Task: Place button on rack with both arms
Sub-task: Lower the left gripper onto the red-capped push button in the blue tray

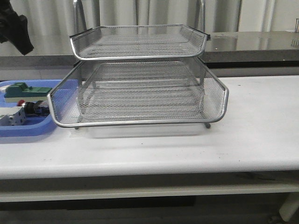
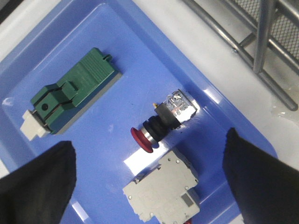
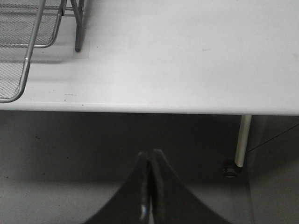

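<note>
The button [image 2: 161, 123] lies on its side in a blue plastic tray [image 2: 117, 46], its red head [image 2: 142, 140] towards a white breaker. My left gripper [image 2: 148, 140] hovers above it, open, with one black finger [image 2: 37, 186] on either side and nothing between them. In the front view the button [image 1: 32, 108] sits in the tray left of the silver wire-mesh rack [image 1: 140, 93], and the left arm [image 1: 14, 25] shows at the top left. My right gripper [image 3: 150, 153] is shut and empty, higher than the table top, with a corner of the rack [image 3: 28, 42] in its view.
A green rectangular block [image 2: 72, 91] and a white boxy breaker [image 2: 163, 193] share the blue tray [image 1: 28, 128] with the button. The rack's frame and legs [image 2: 261, 42] stand close beside the tray. A table leg [image 3: 243, 140] shows in the right gripper's view.
</note>
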